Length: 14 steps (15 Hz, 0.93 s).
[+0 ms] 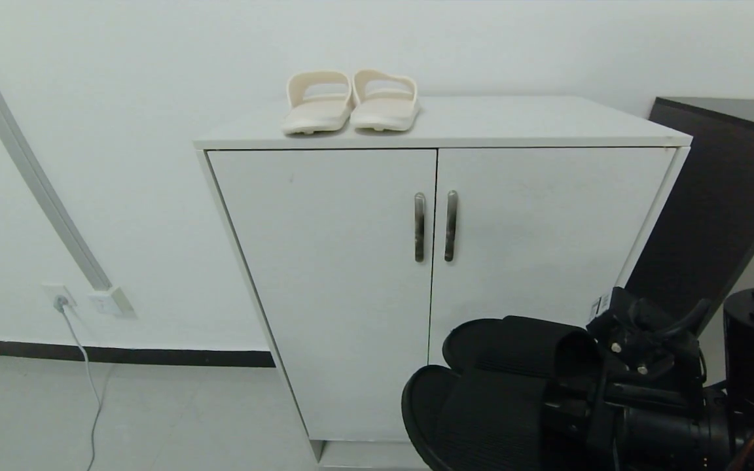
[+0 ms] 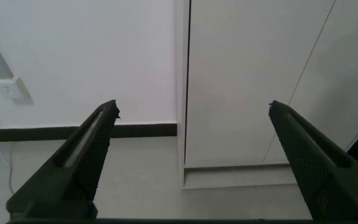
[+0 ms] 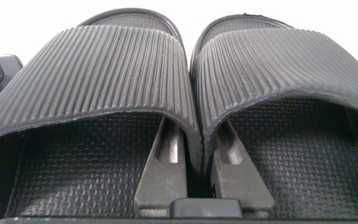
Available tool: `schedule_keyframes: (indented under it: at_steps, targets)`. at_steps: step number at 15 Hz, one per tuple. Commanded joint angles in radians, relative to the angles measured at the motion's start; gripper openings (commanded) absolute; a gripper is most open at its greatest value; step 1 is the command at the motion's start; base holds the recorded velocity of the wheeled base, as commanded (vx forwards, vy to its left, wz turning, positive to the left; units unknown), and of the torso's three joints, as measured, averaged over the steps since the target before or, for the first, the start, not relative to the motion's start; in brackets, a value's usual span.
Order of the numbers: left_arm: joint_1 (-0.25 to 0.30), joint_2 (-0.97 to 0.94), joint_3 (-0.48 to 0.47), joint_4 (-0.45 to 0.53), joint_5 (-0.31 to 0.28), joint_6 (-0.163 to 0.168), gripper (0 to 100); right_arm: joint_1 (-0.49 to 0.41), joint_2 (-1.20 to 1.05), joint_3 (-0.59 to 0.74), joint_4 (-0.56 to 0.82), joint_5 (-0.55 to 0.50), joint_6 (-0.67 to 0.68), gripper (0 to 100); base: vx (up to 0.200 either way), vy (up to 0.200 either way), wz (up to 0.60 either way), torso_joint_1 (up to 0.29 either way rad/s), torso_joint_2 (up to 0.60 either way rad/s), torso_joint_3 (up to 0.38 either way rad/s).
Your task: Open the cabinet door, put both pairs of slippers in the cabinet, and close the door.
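**Doors shut; right pincer loaded, left pincer free**

The cabinet [image 1: 324, 294] was found with both doors shut. The left handle [image 1: 419, 227] and the right handle [image 1: 450, 226] were set side by side at the meeting edge of the doors, with their long axes vertical. They lay above and to the left of the right pincer [image 3: 194, 134], which was held low before the right-hand door.

That pincer was noted clamped on the black slippers [image 1: 501, 386]. One of its fingers [image 3: 160, 171] was passed under each strap, and the adjoining inner walls of the pair were pinched between them.

The left pincer [image 2: 192, 107] was observed with its jaws wide apart and nothing held or touched. It was directed at the cabinet's lower left corner and was apart from it.

The beige slippers [image 1: 351, 101] were recorded side by side on the cabinet top, towards its left.

The opening of the door was judged not yet begun. The unloaded left arm was judged the one available for a handle, and a grip across the upright bar would be called for. Which arm stood nearer the handles could not be settled.
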Motion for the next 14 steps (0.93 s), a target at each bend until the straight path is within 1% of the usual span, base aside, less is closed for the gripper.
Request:
schedule_keyframes:
  at_steps: [1,4,8,9,10,11,12,13,14]
  targets:
    - [0.000,0.000,0.000,0.000,0.000,0.000,100,0.000,0.004,0.002,0.000,0.000,-0.001,0,0.000,0.000,0.00,-0.027,0.43,0.388]
    - [0.000,0.000,0.000,0.000,0.000,0.000,100,0.001,0.002,0.002,0.000,0.000,-0.001,0,0.000,0.000,0.00,-0.022,0.41,0.388]
    - [0.000,0.000,-0.002,0.002,0.000,0.000,100,0.001,0.002,0.010,0.000,0.000,-0.001,0,0.000,0.000,0.00,0.000,0.10,0.101]
    - [0.000,0.006,-0.002,0.002,0.000,0.006,100,0.001,0.002,0.010,0.000,0.000,-0.001,0,0.000,0.000,0.00,0.000,0.00,0.000]
    - [0.000,0.012,-0.005,-0.001,0.000,0.025,100,0.001,0.001,0.010,-0.003,0.000,-0.001,0,0.000,0.000,0.00,0.000,0.00,0.000]
    - [0.000,0.004,-0.011,-0.004,0.000,0.069,100,0.001,0.004,0.010,-0.008,0.000,-0.001,0,0.000,0.000,0.00,0.000,0.00,0.000]
    - [0.000,0.024,-0.063,-0.004,0.000,0.080,100,0.001,0.004,0.011,-0.009,0.000,-0.001,0,0.000,0.000,0.00,0.000,0.00,0.000]
    - [-0.001,0.073,-0.126,-0.001,-0.006,0.060,100,0.001,0.004,0.011,-0.011,0.000,-0.001,0,0.000,0.000,0.00,0.000,0.00,0.000]
    - [-0.008,0.198,-0.193,-0.003,-0.026,0.025,100,0.003,0.005,0.011,-0.011,0.000,-0.001,0,0.000,0.000,0.00,0.000,0.00,0.000]
